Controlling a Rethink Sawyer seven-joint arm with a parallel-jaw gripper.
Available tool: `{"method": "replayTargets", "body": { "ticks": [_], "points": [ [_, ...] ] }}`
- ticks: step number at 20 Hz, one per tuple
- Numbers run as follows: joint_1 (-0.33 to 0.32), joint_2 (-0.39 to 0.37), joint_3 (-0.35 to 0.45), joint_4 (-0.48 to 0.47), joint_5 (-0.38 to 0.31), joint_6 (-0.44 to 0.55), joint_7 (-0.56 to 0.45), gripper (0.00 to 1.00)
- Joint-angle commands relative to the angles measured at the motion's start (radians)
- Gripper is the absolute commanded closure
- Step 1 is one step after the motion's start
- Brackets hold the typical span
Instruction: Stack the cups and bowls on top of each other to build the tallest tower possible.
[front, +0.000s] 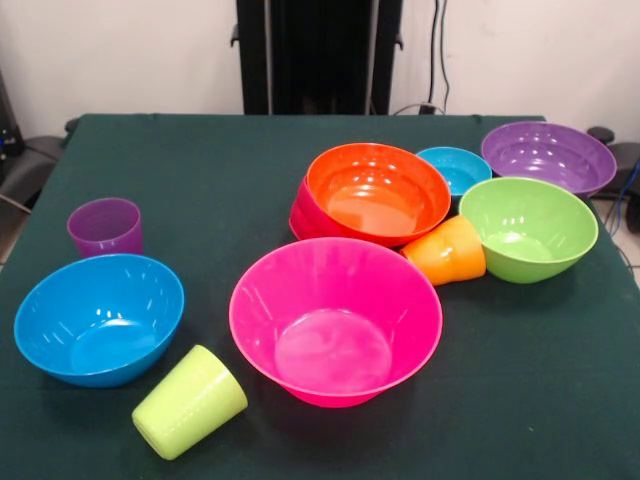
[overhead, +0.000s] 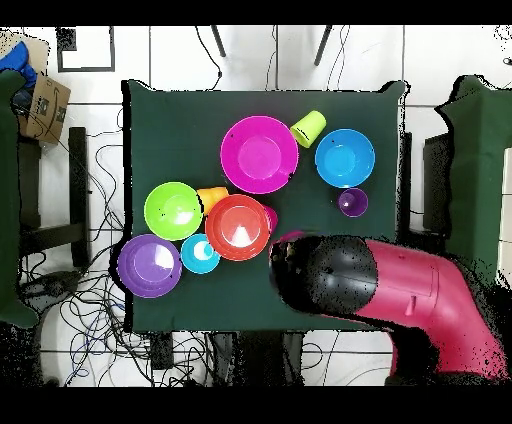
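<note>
The table (front: 200, 170) is covered in dark green cloth, and the things are spread over most of it. In the front view the pink bowl (front: 335, 320) sits upright near the middle of the near edge. Just beside it the lime green cup (front: 190, 402) lies on its side, close to that edge, and the blue bowl (front: 99, 318) stands beyond the cup, toward the left edge. The purple cup (front: 105, 227) stands upright behind the blue bowl, close to it.

Behind the pink bowl the orange bowl (front: 377, 192) rests tilted in the small red bowl (front: 300, 212), of which only a side shows. The orange cup (front: 447, 251) lies tipped between the orange bowl and the lime green bowl (front: 527, 229), touching both. The small light blue bowl (front: 454, 168) and the purple bowl (front: 548, 156) stand behind, toward the far right corner.

The far left part of the cloth is bare, as is the near right corner.

In the overhead view the arm (overhead: 400, 290) hangs over the table edge nearest the robot's base, beside the orange bowl. The gripper itself is hidden under it, so whether its fingers are apart or together cannot be told.
</note>
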Motion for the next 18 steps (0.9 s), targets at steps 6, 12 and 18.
{"method": "replayTargets", "body": {
  "ticks": [6,12,18],
  "points": [
    [-0.116,-0.081,0.139,0.124,0.141,-0.034,-0.379,0.00],
    [-0.124,-0.118,0.156,0.102,0.144,0.015,-0.365,0.00],
    [-0.138,-0.069,0.186,0.114,0.123,-0.034,-0.347,0.00]
  ]
}}
